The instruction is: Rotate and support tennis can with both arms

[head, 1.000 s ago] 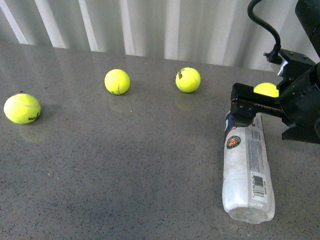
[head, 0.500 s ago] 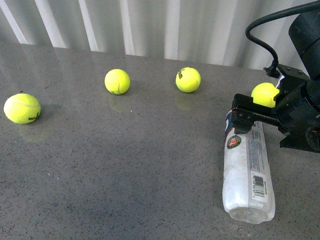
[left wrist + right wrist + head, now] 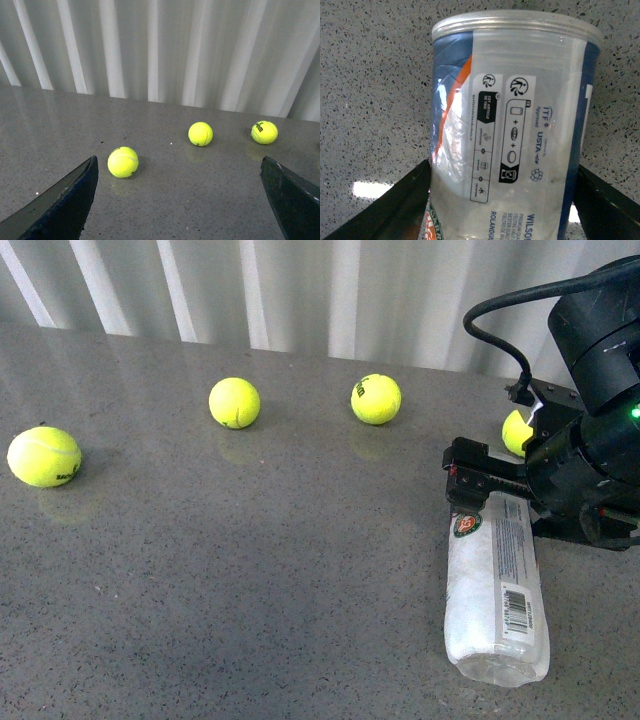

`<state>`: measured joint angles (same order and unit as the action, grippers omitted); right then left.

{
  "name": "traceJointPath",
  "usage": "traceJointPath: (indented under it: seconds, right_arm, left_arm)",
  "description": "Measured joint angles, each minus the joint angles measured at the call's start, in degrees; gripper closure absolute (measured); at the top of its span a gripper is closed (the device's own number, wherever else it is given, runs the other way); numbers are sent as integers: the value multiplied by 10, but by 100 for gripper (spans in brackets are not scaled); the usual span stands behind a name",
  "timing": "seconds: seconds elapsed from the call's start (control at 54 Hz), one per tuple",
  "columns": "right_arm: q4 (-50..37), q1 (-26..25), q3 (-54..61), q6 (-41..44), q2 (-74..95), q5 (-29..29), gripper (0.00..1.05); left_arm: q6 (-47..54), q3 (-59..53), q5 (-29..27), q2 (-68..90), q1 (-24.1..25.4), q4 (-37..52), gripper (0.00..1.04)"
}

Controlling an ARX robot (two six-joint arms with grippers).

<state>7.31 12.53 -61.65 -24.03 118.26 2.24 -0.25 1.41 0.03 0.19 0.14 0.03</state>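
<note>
The tennis can (image 3: pixel 497 590) lies on its side on the grey table at the right, its length running away from me, with the clear base nearest. My right gripper (image 3: pixel 468 478) is open at the can's far end. In the right wrist view the can (image 3: pixel 520 100) fills the gap between the two black fingers (image 3: pixel 395 205) of the right gripper (image 3: pixel 502 172), which stand on either side of it. My left gripper (image 3: pixel 179 170) is open and empty above the table. It is out of the front view.
Three tennis balls lie on the table: far left (image 3: pixel 44 457), middle (image 3: pixel 235 403) and centre back (image 3: pixel 376 399). A fourth ball (image 3: pixel 514 432) is partly hidden behind the right arm (image 3: pixel 590 440). White corrugated wall (image 3: pixel 300 290) behind the table.
My right arm has moved left and down along the can's far end, and it now hides more of the fourth ball. The can and the other balls have not moved.
</note>
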Motion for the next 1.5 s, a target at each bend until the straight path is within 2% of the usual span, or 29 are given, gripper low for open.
traceJointPath:
  seconds: [0.185, 0.574, 0.759, 0.926, 1.074, 1.111, 1.185, 1.204, 1.259, 1.278, 1.37, 1.5]
  right_arm:
    - [-1, 0, -4, 5, 3, -2, 55]
    - [7, 12, -4, 23, -28, -7, 87]
    - [7, 23, 1, 42, -73, -22, 95]
    - [-32, 35, 23, 103, -124, -82, 99]
    - [-130, 51, 62, 226, -191, -146, 99]
    - [-183, 59, 82, 304, -215, -156, 99]
    - [-278, 70, 122, 431, -237, -146, 99]
    - [-316, 73, 140, 496, -238, -139, 99]
    - [-379, 78, 178, 607, -233, -112, 99]
    - [-396, 80, 193, 672, -226, -101, 99]
    - [-440, 86, 231, 833, -189, -70, 99]
    - [-471, 103, 230, 901, -129, -58, 99]
  left_arm:
    - [0, 0, 0, 0, 0, 0, 7]
    - [0, 0, 0, 0, 0, 0, 7]
    - [0, 0, 0, 0, 0, 0, 7]
    - [0, 0, 0, 0, 0, 0, 7]
    - [0, 0, 0, 0, 0, 0, 7]
    - [0, 0, 0, 0, 0, 0, 7]
    - [0, 0, 0, 0, 0, 0, 7]
    - [0, 0, 0, 0, 0, 0, 7]
    - [0, 0, 0, 0, 0, 0, 7]
    - [0, 0, 0, 0, 0, 0, 7]
    - [0, 0, 0, 0, 0, 0, 7]
    - [0, 0, 0, 0, 0, 0, 7]
